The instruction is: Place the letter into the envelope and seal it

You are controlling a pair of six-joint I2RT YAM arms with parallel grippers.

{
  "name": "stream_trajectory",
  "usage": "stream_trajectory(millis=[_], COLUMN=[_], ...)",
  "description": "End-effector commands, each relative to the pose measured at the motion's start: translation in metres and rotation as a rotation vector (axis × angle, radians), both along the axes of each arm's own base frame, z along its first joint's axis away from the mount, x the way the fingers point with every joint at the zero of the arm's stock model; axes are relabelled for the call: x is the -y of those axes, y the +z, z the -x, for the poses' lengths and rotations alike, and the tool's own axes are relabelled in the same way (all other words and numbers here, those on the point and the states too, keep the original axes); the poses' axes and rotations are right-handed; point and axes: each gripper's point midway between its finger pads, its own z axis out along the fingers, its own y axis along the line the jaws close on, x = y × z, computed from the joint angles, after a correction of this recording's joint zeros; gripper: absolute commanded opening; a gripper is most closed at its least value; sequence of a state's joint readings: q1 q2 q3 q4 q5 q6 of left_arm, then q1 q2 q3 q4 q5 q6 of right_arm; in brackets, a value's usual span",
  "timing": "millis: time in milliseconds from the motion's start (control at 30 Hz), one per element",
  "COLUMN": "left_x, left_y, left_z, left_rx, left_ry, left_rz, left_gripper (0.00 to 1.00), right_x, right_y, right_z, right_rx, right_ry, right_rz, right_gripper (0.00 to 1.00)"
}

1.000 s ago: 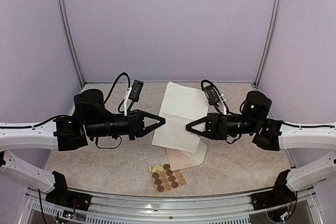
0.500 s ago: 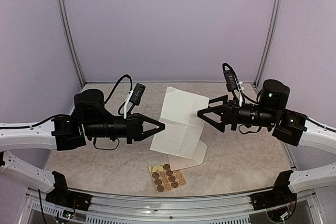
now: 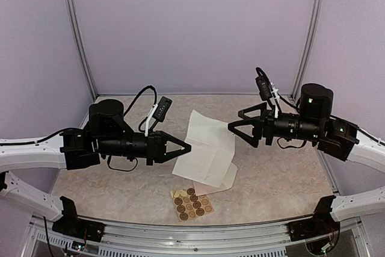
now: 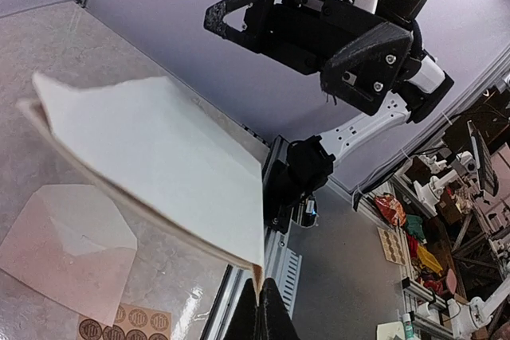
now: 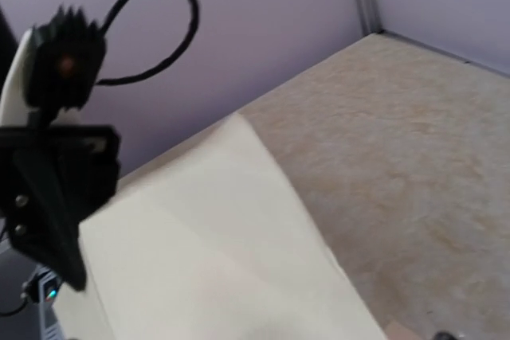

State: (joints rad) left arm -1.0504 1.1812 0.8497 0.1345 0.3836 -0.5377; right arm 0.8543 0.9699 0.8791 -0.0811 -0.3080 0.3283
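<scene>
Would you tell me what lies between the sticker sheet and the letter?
The envelope lies there, on the table below the raised letter and just beyond the sticker sheet. The top external view shows it best.

The letter (image 4: 159,165) and envelope (image 4: 68,248) are matt paper; the table (image 3: 277,173) looks mottled stone.

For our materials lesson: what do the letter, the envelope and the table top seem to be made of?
The letter: probably plain matt white paper. It is thin, creased, and bends where it is lifted.
The envelope: thin pale tan paper, matt, with sharp folded flap lines.
The table top: hard, mottled beige, perhaps stone-look laminate, with a slight sheen.
</scene>
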Motion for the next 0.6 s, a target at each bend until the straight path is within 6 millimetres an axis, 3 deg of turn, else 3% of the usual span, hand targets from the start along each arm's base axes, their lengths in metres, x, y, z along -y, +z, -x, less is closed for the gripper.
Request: stream_trajectory(millis=[0, 100, 300, 567], left_x=[0.003, 0.004, 0.008, 0.009], left_y=[0.005, 0.006, 0.009, 0.012], left_z=[0.001, 0.003, 0.007, 0.008], left_rx=[0.009, 0.009, 0.01, 0.021], left_ry=[-0.016, -0.024, -0.053, -0.058], left_rz=[0.0, 0.001, 0.008, 0.011], left_gripper=[0.0, 0.0, 0.0, 0.0], right_x=[0.007, -0.005, -0.035, -0.055], right_y=[0.02, 0.018, -0.01, -0.046], right_z=[0.002, 0.021, 0.052, 0.066], right_rx=[0.055, 0.057, -0.014, -0.11], right_ry=[-0.018, 0.119, 0.351, 0.462], right_rz=[-0.014, -0.035, 0.006, 0.082], right_gripper=[0.93, 0.92, 0.84, 0.65])
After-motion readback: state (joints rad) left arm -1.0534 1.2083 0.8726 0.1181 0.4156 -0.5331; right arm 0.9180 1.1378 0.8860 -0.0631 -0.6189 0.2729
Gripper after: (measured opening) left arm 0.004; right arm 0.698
